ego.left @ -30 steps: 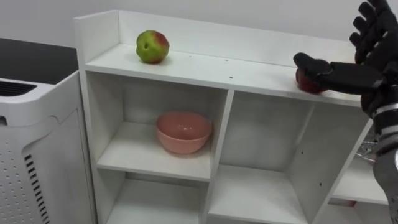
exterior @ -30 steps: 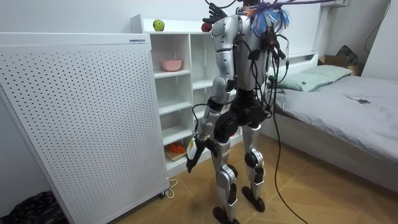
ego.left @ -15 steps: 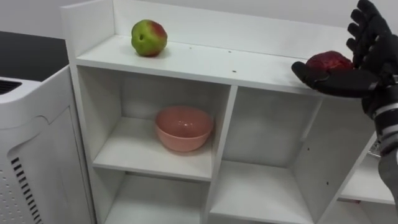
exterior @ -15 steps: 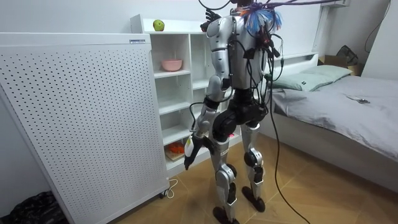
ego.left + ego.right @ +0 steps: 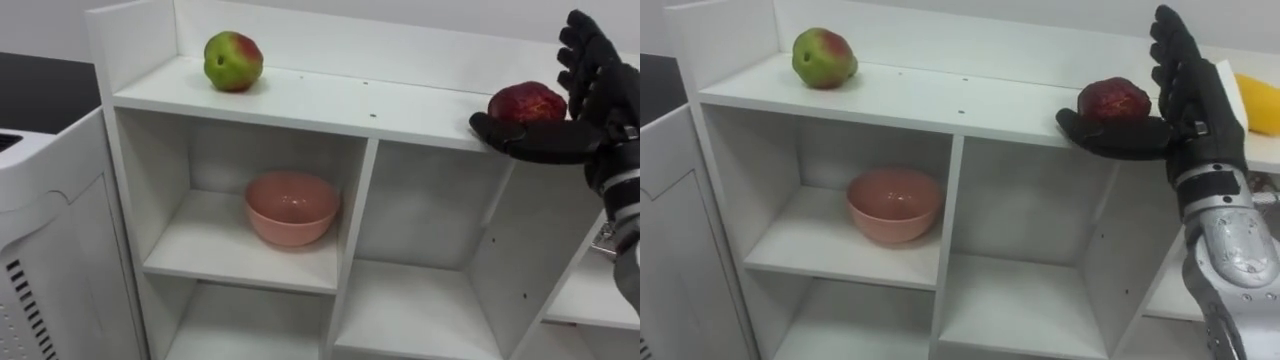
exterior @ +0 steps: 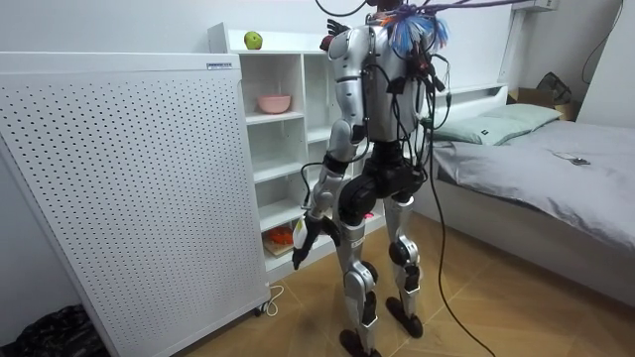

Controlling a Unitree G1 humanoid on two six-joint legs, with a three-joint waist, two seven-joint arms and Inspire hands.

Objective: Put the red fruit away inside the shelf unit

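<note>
Stance: the robot stands upright on the wooden floor facing the white shelf unit [image 5: 320, 100]. A white perforated panel [image 6: 119, 188] is on the room view's left and a bed [image 6: 556, 164] on the room view's right.
Left hand [image 6: 302, 245]: hangs low beside the thigh, well apart from the shelves. It is open.
Right hand [image 5: 1198, 110]: raised to the right part of the unit's top board. Fingers straight and spread, pointing up; thumb stretched out flat toward the left along the board's front edge — closed round nothing.
Red apple [image 5: 1114, 100]: at the front edge of the top board, directly above the thumb and just beside the upright fingers. Whether the board or the thumb carries it cannot be told.
Yellow item [image 5: 1258, 105]: on the top board to the right of the hand, partly hidden by it.
Pink bowl [image 5: 292, 207]: upright on the shelf of the upper left compartment.
Green-red apple [image 5: 233, 61]: far left of the top board near the side wall — well apart from the red apple.
</note>
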